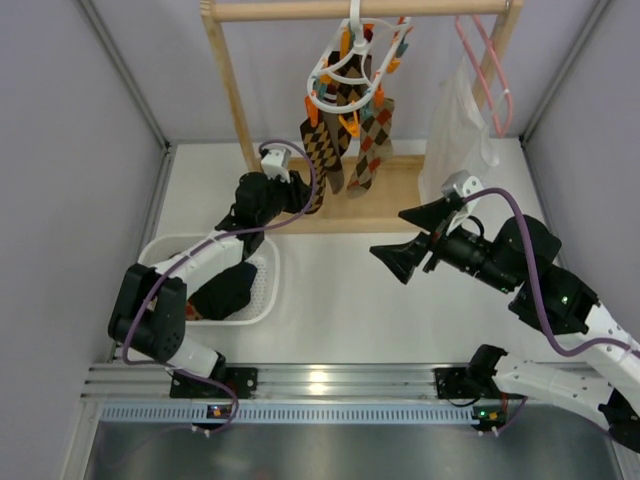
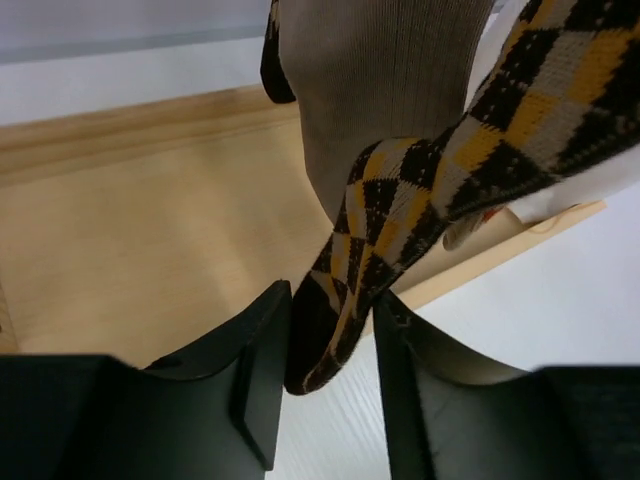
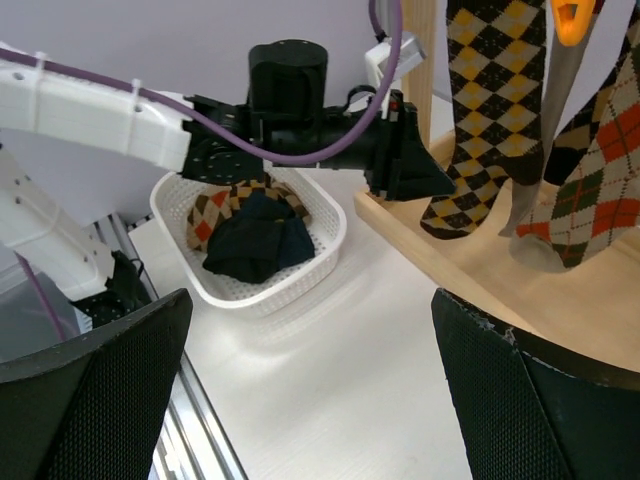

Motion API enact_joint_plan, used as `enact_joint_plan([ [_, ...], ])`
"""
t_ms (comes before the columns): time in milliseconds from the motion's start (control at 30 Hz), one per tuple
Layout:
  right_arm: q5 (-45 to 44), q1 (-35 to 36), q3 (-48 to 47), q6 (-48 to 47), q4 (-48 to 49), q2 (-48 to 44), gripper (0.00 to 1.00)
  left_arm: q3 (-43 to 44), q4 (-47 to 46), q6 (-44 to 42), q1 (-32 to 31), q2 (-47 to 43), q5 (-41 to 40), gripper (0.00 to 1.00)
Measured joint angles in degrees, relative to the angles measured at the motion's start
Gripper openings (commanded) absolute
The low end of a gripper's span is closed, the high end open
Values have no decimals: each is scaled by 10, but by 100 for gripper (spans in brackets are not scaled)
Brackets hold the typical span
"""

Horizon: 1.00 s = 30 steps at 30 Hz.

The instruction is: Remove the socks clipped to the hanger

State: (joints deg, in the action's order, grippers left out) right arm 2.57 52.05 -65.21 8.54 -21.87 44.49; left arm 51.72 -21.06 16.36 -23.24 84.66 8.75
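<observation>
- Closing on the dark toe of the black-and-yellow argyle sock [image 2: 400, 230] with the left gripper [image 2: 330, 295], the fingers [image 2: 262, 370] not yet pinching the fabric (the sock curving down into the gap between them).
- Reaching that left gripper out over the left part of the wooden rack base [image 1: 400, 190], at the left end of the hanging row.
- Dangling the other argyle socks [image 1: 365, 140], in brown, tan and orange, from the white ring hanger [image 1: 314, 78] at the far middle, their toes hanging down to the rack base.
- Hooking that hanger onto the wooden rail [image 1: 280, 10] at the far edge.
- Pinning the sock cuffs with orange clothespins [image 1: 347, 42] along the ring; teal ones showing there too.
- Holding the right gripper [image 1: 388, 233] spread wide, gripping nothing, above the white table [image 1: 340, 290], near and to the right of the socks and well apart from them.
- Cradling a dark navy sock [image 3: 260, 240] and a brown-and-orange argyle sock [image 3: 212, 212] in the white basket [image 1: 262, 290] at the near left, the navy one lying partly on top.
- Carrying a pink hanger [image 1: 480, 60] and a white translucent bag [image 1: 455, 140] at the right end of the same rail.
</observation>
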Motion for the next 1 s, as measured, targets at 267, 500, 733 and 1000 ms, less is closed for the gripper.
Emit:
enact_joint_plan([
  [267, 29, 0, -2, 1, 20, 8, 99, 27, -27, -28, -34, 40, -21, 0],
  [500, 12, 0, -61, 16, 30, 67, 99, 28, -31, -61, -147, 39, -145, 0],
  [733, -82, 0, -193, 23, 19, 139, 96, 30, -36, -97, -256, 39, -335, 0],
  [1000, -209, 1, -456, -32, -68, 333, 84, 114, -36, -182, -377, 88, -521, 0],
])
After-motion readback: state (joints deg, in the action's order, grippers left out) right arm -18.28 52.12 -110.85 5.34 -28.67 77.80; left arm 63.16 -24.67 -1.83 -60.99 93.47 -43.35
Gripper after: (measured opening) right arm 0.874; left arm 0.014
